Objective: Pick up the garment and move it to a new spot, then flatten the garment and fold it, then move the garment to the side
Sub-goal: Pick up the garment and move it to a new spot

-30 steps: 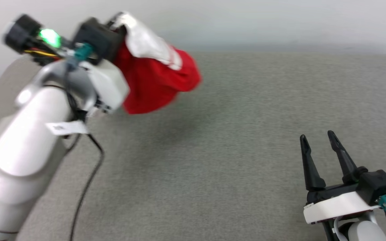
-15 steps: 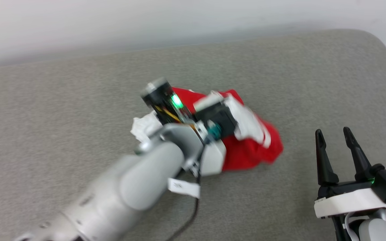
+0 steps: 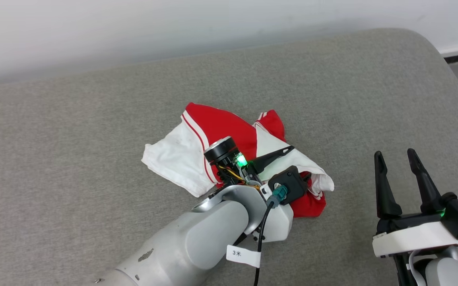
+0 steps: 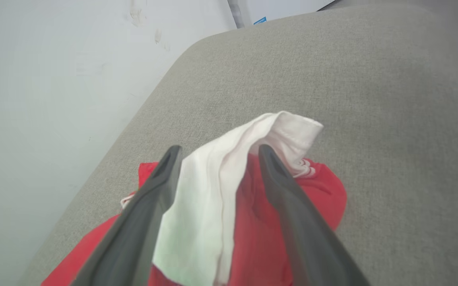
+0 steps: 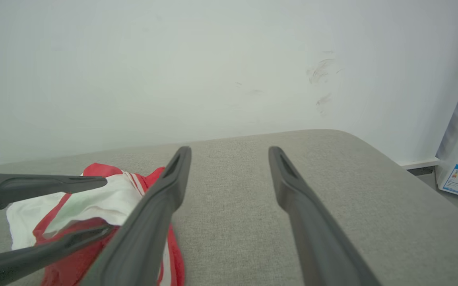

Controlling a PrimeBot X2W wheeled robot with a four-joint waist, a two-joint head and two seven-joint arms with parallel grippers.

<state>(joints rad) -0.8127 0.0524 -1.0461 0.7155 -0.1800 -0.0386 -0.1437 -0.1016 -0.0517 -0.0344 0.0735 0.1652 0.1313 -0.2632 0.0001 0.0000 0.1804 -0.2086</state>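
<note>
Garment [image 3: 221, 123] in the head view lies crumpled at centre frame on the grey cushion [image 3: 332, 79]. Its red body is bunched, one white sleeve [image 3: 173, 159] is spread to the left, and a white fold [image 3: 312, 169] lies at lower right. Left gripper [image 3: 297, 162] sits over that fold with jaws parted, one finger lying across the white cloth. Right gripper [image 3: 394, 153] stands at lower right, well apart from the garment, jaws parted and empty.

Left wrist view: left gripper [image 4: 218, 149] jaws are spread wide. The fold [image 4: 201, 206] runs up between the fingers, with the garment's red cloth [image 4: 316, 206] beneath. No pinch is made; whether a finger touches the cloth cannot be told.

Right wrist view: right gripper [image 5: 229, 150] points over bare cushion [image 5: 332, 190] toward the wall [image 5: 213, 59]. The garment [image 5: 94, 170] shows at lower left, with the left gripper [image 5: 105, 204] fingers apart, one above and one below the fold.

Assessment: the garment is judged light, soft and limp, and not fragile. It will likely sag from any single hold, and thin layers may slip or lift doubled. The best holds appear to be seamed edges: the sleeve hem at the striped trim [image 3: 195, 133], a shoulder, or the bottom hem, one per gripper. A pinch in the bunched middle risks taking several layers together.
</note>
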